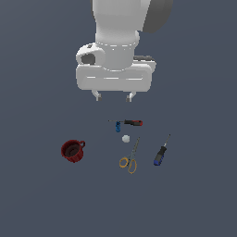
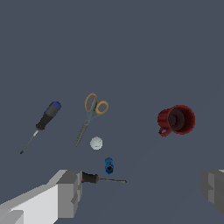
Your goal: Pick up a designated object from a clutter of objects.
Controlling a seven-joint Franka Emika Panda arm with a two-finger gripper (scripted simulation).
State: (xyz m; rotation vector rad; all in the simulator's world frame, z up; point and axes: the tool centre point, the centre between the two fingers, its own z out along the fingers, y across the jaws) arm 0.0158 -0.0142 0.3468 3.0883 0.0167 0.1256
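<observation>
Gripper (image 1: 113,97) is held high with jaws spread wide and empty, presumably so the ball (image 1: 125,138) beside the scissors (image 1: 130,159) can be straddled.

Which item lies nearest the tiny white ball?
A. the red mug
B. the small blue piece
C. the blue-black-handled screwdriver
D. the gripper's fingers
B: in both views the small blue piece sits just beside the white ball, closer than the other choices.
</observation>
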